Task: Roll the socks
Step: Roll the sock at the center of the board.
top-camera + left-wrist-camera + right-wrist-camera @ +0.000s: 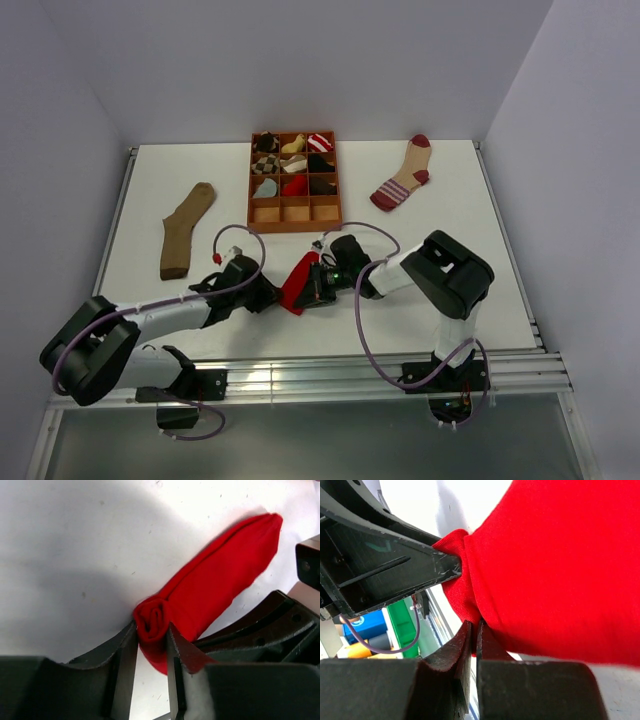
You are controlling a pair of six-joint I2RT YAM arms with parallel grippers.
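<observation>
With the left claw (151, 629) we are pinching the rolled end of the red sock (220, 575), the rest lying flat beyond its tips. The right claw (474, 626) is nipping the sock's edge. We should be turning evenly, holding the coil tight.

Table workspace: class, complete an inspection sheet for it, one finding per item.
Surface: white table.
Job's things: red sock partly rolled, near centre; brown sock flat at left; striped sock flat at far right.
Clutter: wooden tray holding small sock bundles.
Grippers: left gripper pinches the red sock's rolled end; right gripper shut on its edge.
Cables: purple cables loop beside both grippers.
Surroundings: plain walls; metal rail at near edge.
</observation>
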